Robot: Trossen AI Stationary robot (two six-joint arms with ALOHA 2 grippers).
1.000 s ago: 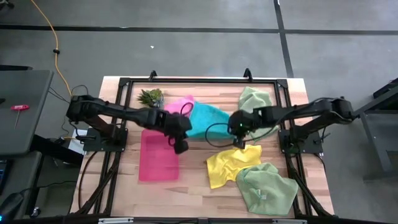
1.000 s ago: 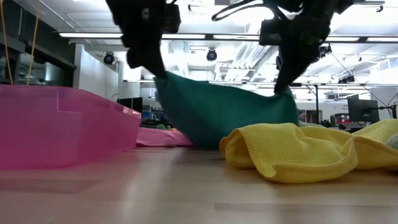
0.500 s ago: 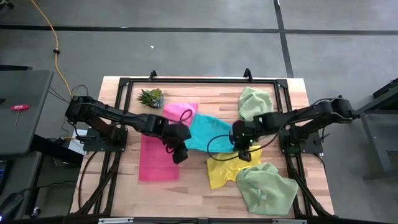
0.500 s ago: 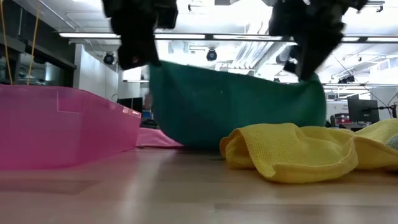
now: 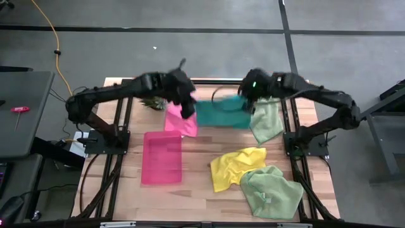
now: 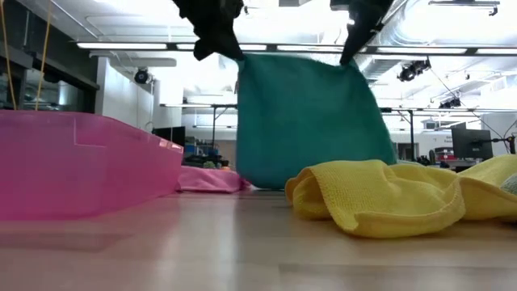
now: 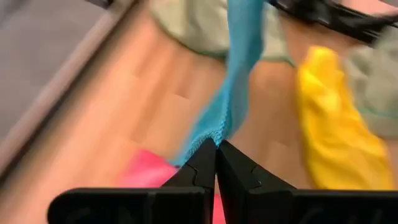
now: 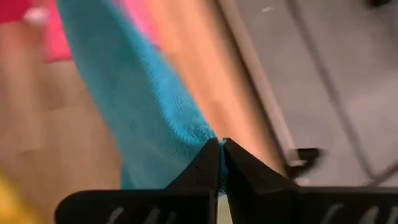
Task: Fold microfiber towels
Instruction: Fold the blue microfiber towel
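Observation:
The teal towel (image 5: 220,113) hangs spread between my two grippers, high above the table's far half; in the low view (image 6: 307,121) it hangs as a flat sheet whose lower edge is near the table. My left gripper (image 5: 187,107) is shut on its left top corner, my right gripper (image 5: 248,101) on its right top corner. The hot pink towel (image 5: 179,120) lies on the table under the left gripper. The yellow towel (image 5: 235,166) lies crumpled in the near middle. One pale green towel (image 5: 266,120) lies at the far right, another (image 5: 271,190) at the near right. My left gripper pinches the teal towel's corner (image 7: 211,135) between its two shut fingertips. The towel hangs below the gripper, spread out toward the other gripper. My right gripper pinches the towel's other top corner (image 8: 202,134) between its two shut fingertips. The top edge between the two grippers runs nearly straight.
The rigid translucent pink tray (image 5: 161,157) stands at the near left and fills the left of the low view (image 6: 81,162). The small green plant (image 5: 150,101) stands at the far left, partly behind my left arm. Bare wood lies between the tray and the yellow towel.
Both grippers have risen and gone toward the table's far edge, each keeping its corner. The teal towel, which hung slack low over the table, has been lifted and drawn out into a hanging sheet. The pink towel now shows more on the table.

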